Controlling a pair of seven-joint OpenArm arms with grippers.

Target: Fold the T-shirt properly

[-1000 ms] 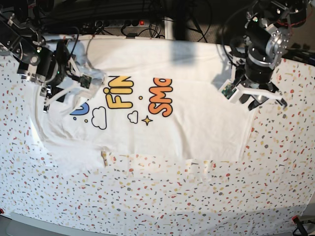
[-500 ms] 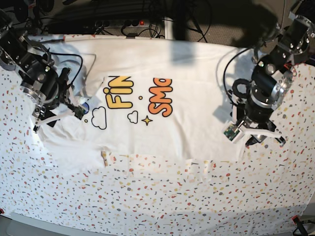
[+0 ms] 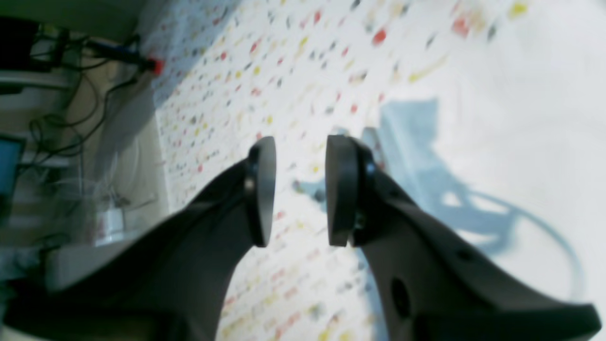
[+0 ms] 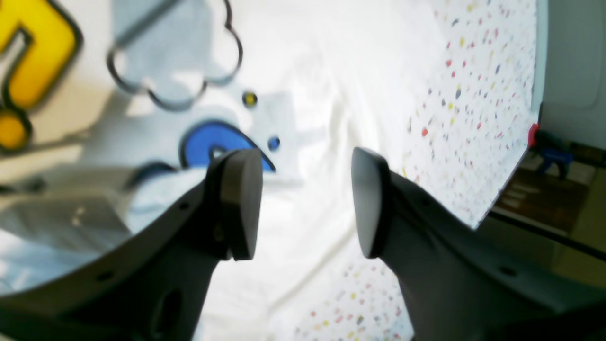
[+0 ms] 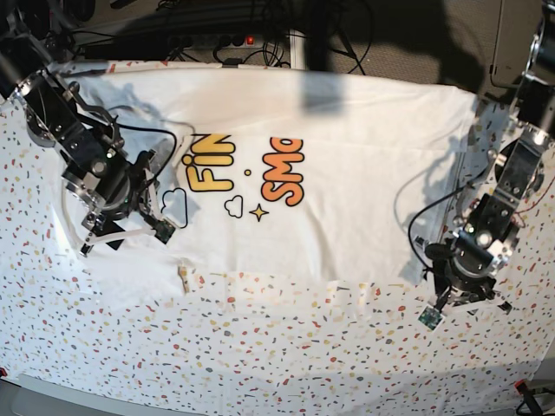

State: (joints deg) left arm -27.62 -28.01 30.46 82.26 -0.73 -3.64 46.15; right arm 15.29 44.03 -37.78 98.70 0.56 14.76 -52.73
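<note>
The T-shirt (image 5: 347,173) lies spread flat, print up, across the far half of the speckled worktop (image 5: 277,347), its yellow and orange lettering (image 5: 251,169) left of the shirt's middle in the base view and a small cloud and star just below it. The right end effector (image 4: 305,203) hovers over the shirt's side nearest the blue print (image 4: 213,144), jaws spread with nothing between them; wrinkled white cloth shows in the gap. The left end effector (image 3: 296,192) hangs beyond the shirt's opposite edge, over bare speckled worktop, jaws parted by a narrow gap and empty. Its shadow falls on the shirt's edge.
</note>
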